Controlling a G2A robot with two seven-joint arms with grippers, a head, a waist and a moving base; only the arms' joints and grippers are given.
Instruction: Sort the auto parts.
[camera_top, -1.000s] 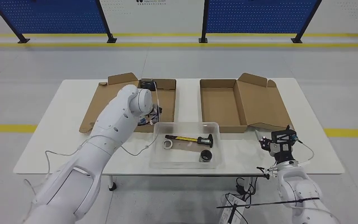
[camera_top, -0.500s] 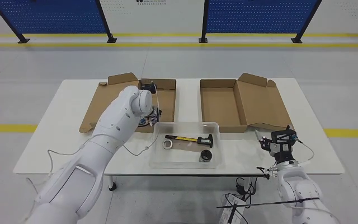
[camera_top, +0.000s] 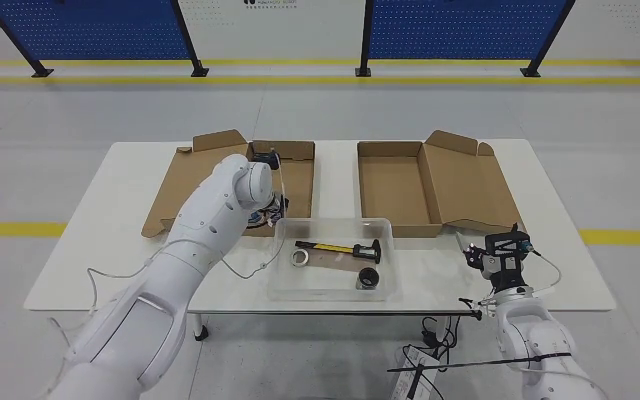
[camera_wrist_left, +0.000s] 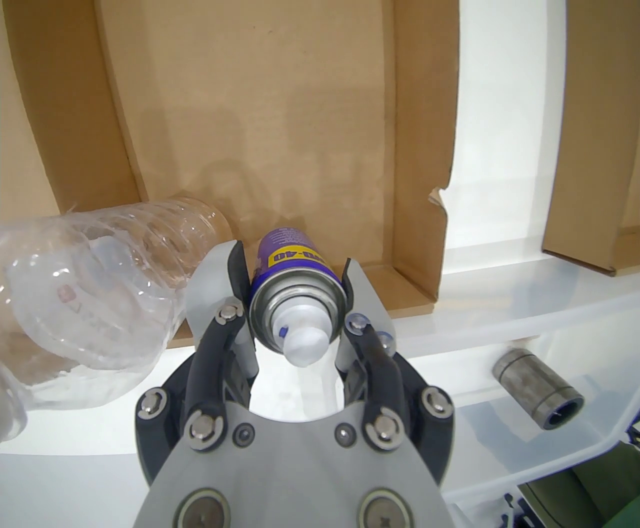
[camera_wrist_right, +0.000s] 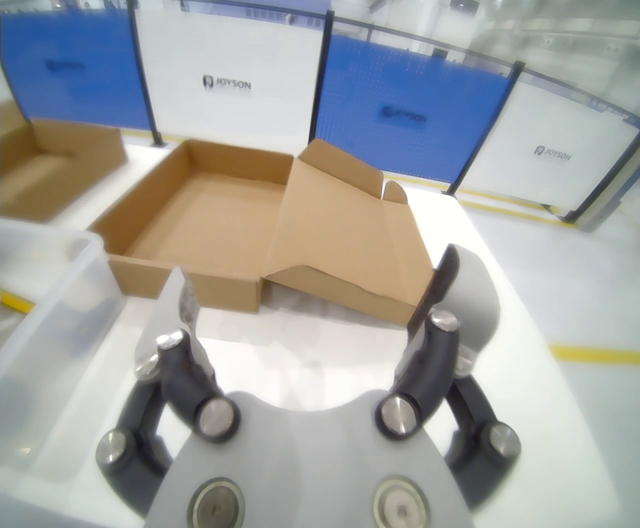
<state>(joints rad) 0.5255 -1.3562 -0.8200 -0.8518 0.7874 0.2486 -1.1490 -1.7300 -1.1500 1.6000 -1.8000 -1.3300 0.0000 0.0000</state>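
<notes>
I'm clamping the spray can (camera_wrist_left: 289, 256) in my left gripper (camera_wrist_left: 294, 274) over the cardboard box (camera_wrist_left: 250, 100) behind the clear bin (camera_top: 284, 284); my right gripper (camera_wrist_right: 312, 272) is sitting wide open, empty, right of it.

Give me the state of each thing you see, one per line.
left claw, shut on the spray can
spray can, held at the left box
plastic bottle, on its side, beside the spray can
left box, open
right box, open, flap folded out
metal sleeve, upright in the clear bin
right claw, open, holding nothing
</notes>
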